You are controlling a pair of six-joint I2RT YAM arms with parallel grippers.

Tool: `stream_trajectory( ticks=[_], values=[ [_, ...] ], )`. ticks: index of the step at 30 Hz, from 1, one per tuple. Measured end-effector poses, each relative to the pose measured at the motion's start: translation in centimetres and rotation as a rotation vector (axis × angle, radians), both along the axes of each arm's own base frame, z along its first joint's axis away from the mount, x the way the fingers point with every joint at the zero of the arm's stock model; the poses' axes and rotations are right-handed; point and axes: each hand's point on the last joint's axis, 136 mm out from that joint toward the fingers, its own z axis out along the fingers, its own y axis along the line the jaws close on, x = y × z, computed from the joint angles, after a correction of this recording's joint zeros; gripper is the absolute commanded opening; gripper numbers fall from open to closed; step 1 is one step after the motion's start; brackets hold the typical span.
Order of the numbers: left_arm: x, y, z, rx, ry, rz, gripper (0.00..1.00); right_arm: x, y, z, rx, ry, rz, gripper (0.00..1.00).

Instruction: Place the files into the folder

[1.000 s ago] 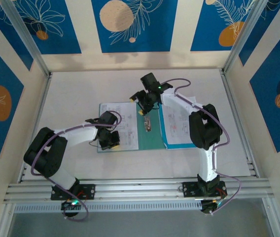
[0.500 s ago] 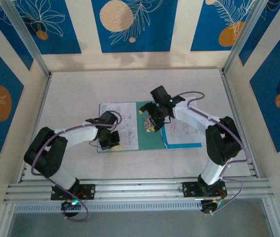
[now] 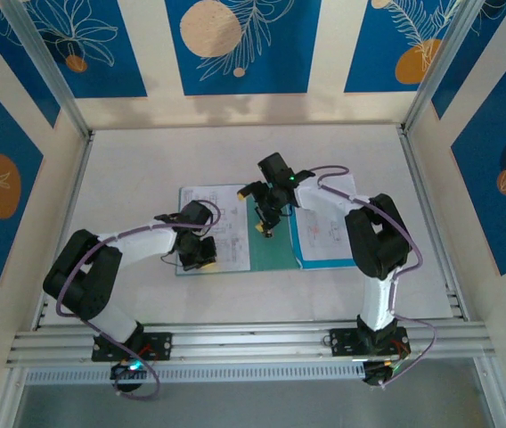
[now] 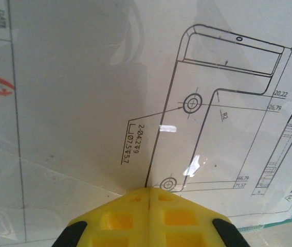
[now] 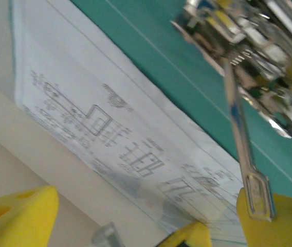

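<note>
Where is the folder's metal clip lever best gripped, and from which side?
Probably the flat tab at the lever's free end: it looks raised off the teal folder, and it is wider than the thin rod running up to the clip. Come from above, where the right gripper hovers with jaws open, closing across the tab's flat faces.

I see the thin teal-green card folder [image 3: 273, 252] lying open and flat mid-table, inner face up, long edges running left-right. The metal clip [image 5: 249, 41] sits along its middle strip, lever pointing down-frame in the right wrist view. Files are white paper sheets printed with black technical drawings. One sheet [image 3: 222, 201] lies flat on the left half, reaching the far-left edge. Left wrist view shows it with dimensioned part outlines and some red ink at left. Another sheet [image 3: 329, 234] lies flat over the right half, teal border showing along its near edge.
</note>
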Motion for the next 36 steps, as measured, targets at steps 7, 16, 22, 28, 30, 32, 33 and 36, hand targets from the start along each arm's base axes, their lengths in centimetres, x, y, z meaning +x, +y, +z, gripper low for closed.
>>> stream_trajectory(
  ticks=[7, 16, 22, 28, 30, 32, 33, 36],
  values=[
    [0.0, 0.0, 0.0, 0.001, -0.001, -0.004, 0.0, 3.9, 0.9, 1.4, 0.033, -0.047, -0.033, 0.87],
    [0.0, 0.0, 0.0, 0.001, -0.002, -0.006, 0.0, 7.4, -0.3, 0.4, 0.008, -0.039, -0.065, 0.85],
    [0.0, 0.0, 0.0, 0.001, -0.001, -0.006, 0.0, 9.7, -1.6, 1.3, -0.016, -0.08, -0.033, 0.84],
    [0.0, 0.0, 0.0, 0.002, 0.0, -0.006, 0.0, 9.1, -3.8, 3.8, -0.078, -0.175, 0.055, 0.79],
    [-0.1, 0.1, 0.0, 0.005, 0.004, -0.007, 0.0, 7.3, -5.0, 5.0, -0.111, -0.203, 0.096, 0.74],
    [-0.2, 0.2, 0.0, 0.009, 0.009, -0.007, 0.0, 4.7, -6.4, 6.0, -0.146, -0.221, 0.14, 0.68],
    [-0.3, 0.2, 0.0, 0.011, 0.012, -0.006, 0.0, 3.1, -7.4, 6.4, -0.169, -0.225, 0.165, 0.63],
    [-0.4, 0.3, 0.1, 0.018, 0.018, -0.007, 0.0, -1.7, -9.8, 6.3, -0.237, -0.219, 0.247, 0.52]
  ],
)
